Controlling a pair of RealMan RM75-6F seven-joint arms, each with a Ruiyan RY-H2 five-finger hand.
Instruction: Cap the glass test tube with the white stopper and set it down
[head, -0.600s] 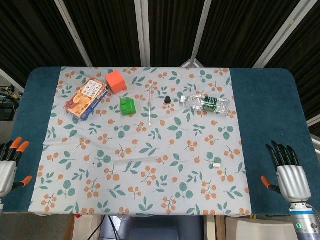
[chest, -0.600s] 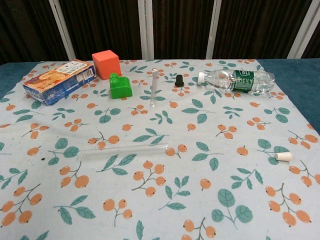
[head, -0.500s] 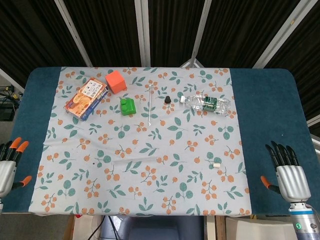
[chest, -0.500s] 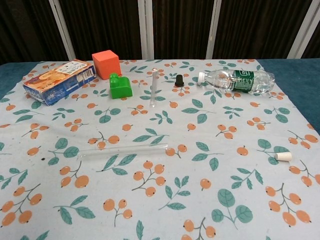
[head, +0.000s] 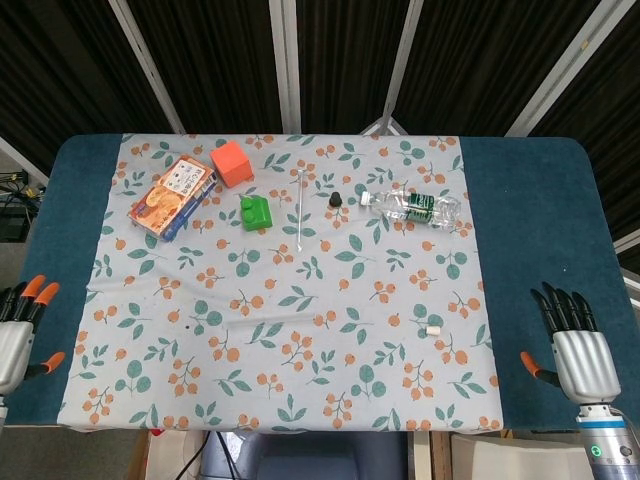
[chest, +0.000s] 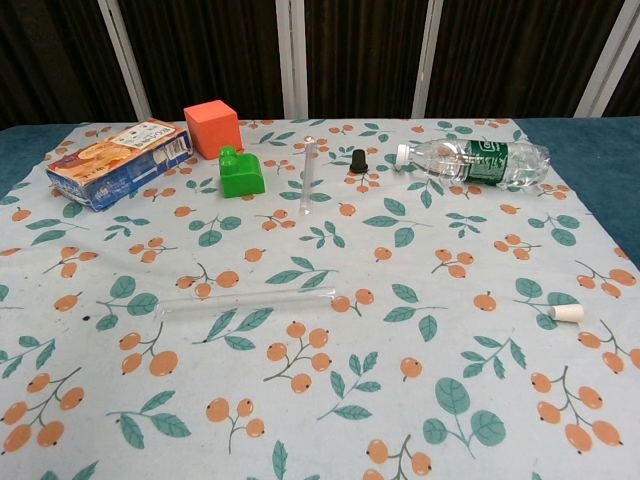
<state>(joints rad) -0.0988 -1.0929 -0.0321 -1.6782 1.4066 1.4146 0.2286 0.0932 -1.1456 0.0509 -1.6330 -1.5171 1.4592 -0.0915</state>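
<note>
A glass test tube (chest: 245, 302) lies on its side on the floral cloth, left of centre; the head view shows it faintly (head: 270, 322). A second glass tube (chest: 307, 175) lies further back, also seen from the head camera (head: 299, 208). The white stopper (chest: 567, 313) rests on the cloth at the right (head: 433, 329). My left hand (head: 18, 335) hovers at the table's near left edge and my right hand (head: 575, 345) at the near right edge. Both have their fingers spread and hold nothing. Both are far from the tubes and the stopper. The chest view shows neither hand.
At the back stand a snack box (chest: 118, 163), an orange cube (chest: 212, 127), a green toy block (chest: 241, 172), a small black stopper (chest: 358, 160) and a plastic water bottle (chest: 478, 162) lying on its side. Blue table covering (head: 540, 220) flanks the cloth.
</note>
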